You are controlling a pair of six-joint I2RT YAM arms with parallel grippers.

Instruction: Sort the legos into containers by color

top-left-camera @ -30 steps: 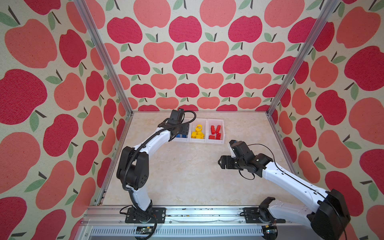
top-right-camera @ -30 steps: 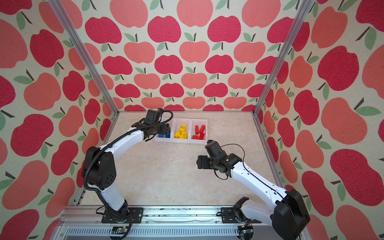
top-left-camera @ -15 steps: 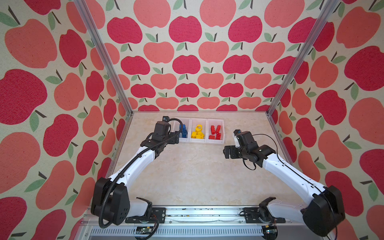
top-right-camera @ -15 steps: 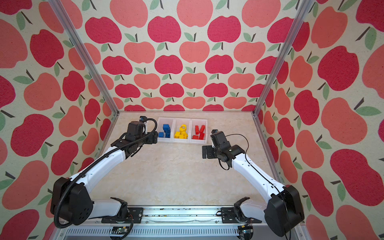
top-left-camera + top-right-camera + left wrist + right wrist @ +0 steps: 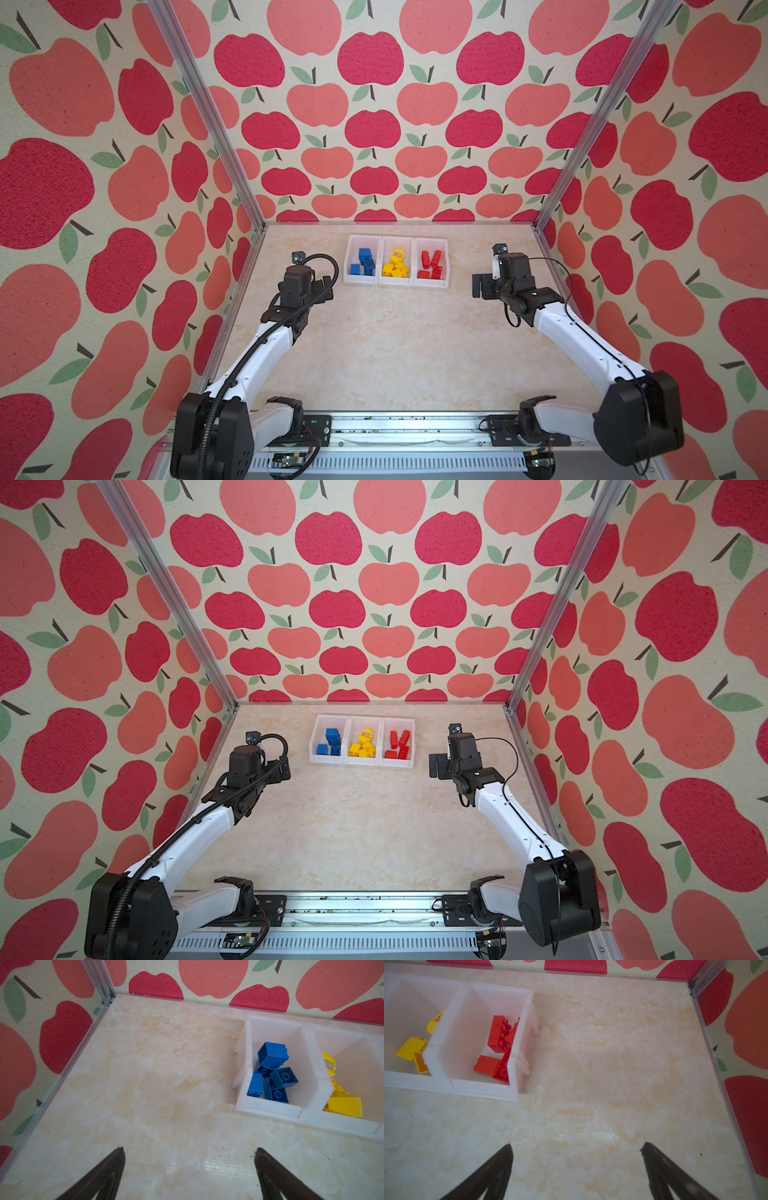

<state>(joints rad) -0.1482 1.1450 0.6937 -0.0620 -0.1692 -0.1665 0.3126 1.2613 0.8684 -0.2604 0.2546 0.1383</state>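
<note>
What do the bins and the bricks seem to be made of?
The bins look like moulded plastic, milky white and matt; their walls seem slightly see-through. The bricks look like hard plastic, smooth with a faint sheen, with crisp moulded studs.

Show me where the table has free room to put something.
The table is bare in front of the containers, between the left gripper and right gripper, and on both sides of the row. Crowded only inside the containers, with legos.
</note>
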